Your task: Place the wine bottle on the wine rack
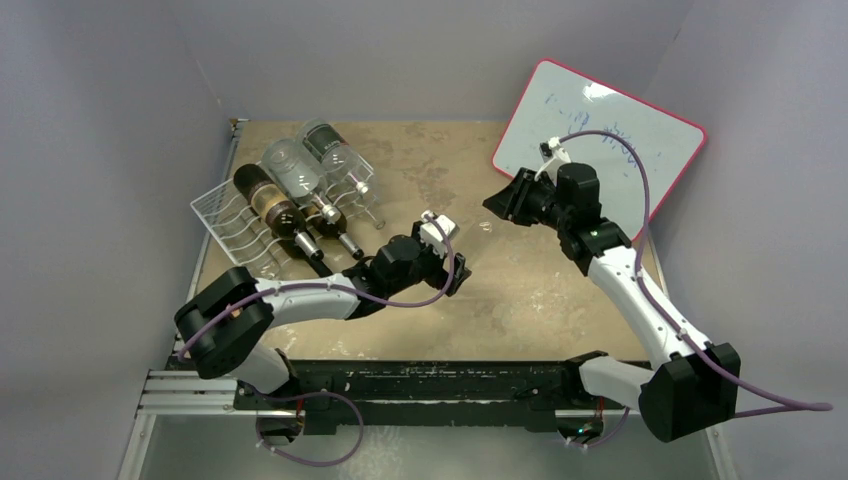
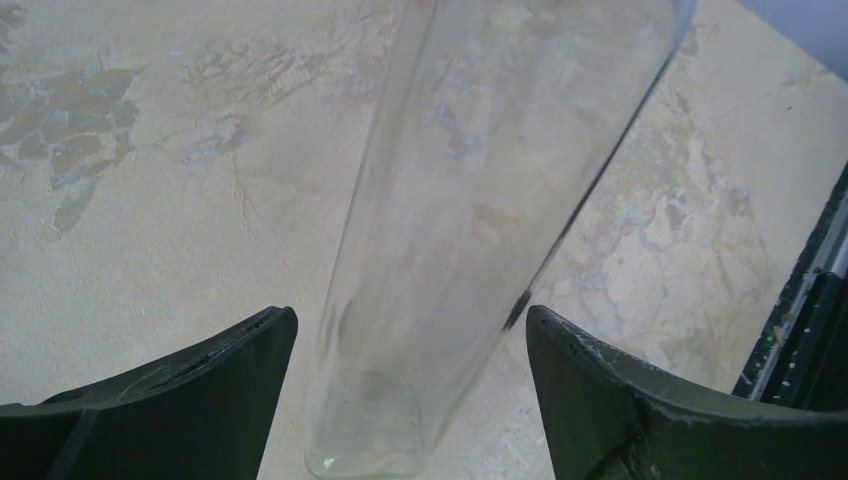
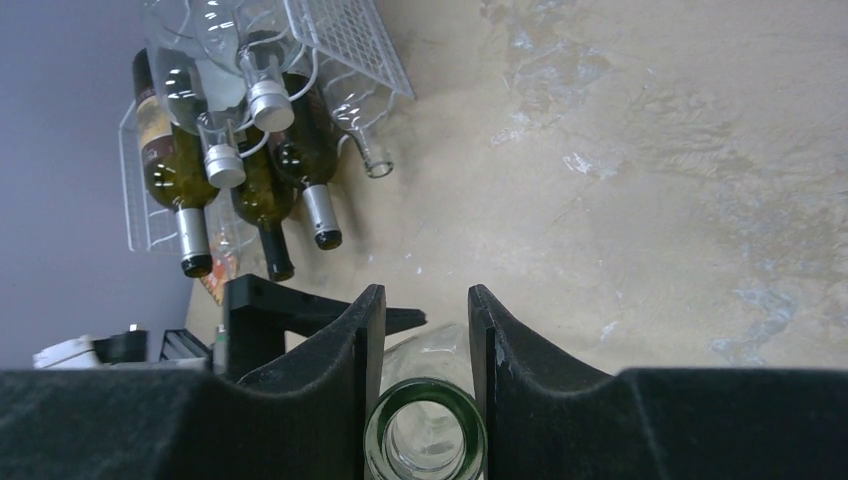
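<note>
A clear, empty wine bottle point(image 2: 480, 180) stands tilted on the table between the two grippers; it barely shows in the top view. My right gripper point(image 3: 425, 295) is shut on its neck just below the green-tinted mouth point(image 3: 425, 440), and sits right of centre in the top view point(image 1: 503, 200). My left gripper point(image 2: 410, 315) is open, with one finger on each side of the bottle's lower body and a gap at both; it is mid-table in the top view point(image 1: 452, 268). The white wire wine rack point(image 1: 225, 215) stands at the back left and holds several bottles point(image 1: 270, 205).
A whiteboard with a red edge point(image 1: 600, 130) leans on the back right wall. In the right wrist view the rack point(image 3: 350, 40) and its bottles point(image 3: 180, 170) lie beyond my left gripper point(image 3: 260, 315). Grey walls enclose the table; a metal rail point(image 1: 200, 390) runs along the near edge.
</note>
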Controlling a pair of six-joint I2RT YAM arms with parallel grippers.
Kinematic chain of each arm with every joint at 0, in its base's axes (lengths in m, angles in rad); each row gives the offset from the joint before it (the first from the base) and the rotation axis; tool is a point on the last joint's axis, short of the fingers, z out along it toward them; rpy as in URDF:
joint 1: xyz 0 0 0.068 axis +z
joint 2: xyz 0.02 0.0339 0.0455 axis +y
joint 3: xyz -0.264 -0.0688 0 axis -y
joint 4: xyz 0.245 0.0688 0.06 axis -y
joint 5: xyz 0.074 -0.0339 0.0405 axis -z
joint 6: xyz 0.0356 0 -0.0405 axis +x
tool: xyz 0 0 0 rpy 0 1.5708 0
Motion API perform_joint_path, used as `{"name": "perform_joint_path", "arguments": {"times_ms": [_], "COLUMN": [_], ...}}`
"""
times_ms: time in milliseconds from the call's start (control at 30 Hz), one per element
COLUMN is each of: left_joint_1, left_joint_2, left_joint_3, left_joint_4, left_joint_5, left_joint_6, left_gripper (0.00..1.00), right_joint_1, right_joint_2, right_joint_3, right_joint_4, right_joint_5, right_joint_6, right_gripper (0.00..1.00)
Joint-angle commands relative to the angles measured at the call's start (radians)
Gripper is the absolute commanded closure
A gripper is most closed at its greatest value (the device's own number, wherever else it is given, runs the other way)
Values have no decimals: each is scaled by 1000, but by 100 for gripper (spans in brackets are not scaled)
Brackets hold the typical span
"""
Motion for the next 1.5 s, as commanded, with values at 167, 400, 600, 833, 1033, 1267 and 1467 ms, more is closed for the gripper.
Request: {"name": "perform_joint_path", "arguments": {"times_ms": [167,400,600,833,1033,1267,1467], "left_joint_1": [-12,-17,-20,-24,-23,-23,-24], "left_joint_2": [63,75,66,-14,-142,-301,-366], "left_joint_3": [48,65,69,109,170,206,199], "left_joint_4": [90,55,30,-110,-396,-643,-701], "left_joint_5": [0,-19,-41,-85,-87,-155,-254], "left_joint_6": [122,165,203,329,564,884,1104], "left_gripper": [37,22,37,100,100,100,100], "right_joint_1": [-3,-3,-3,-3,-3,-1,27], "right_joint_2": [-2,-1,-8,-13,-11,-19,-49], "right_joint_3": [-33,-33,-42,-28,72,139,116], "right_joint_4": [130,147,135,53,-71,-140,-114], "right_joint_5": [-100,-164,-157,-143,-193,-350,-433], "right_joint_6": [146,164,148,30,-225,-413,-442], "right_gripper": [100,100,100,43,25,22,19]}}
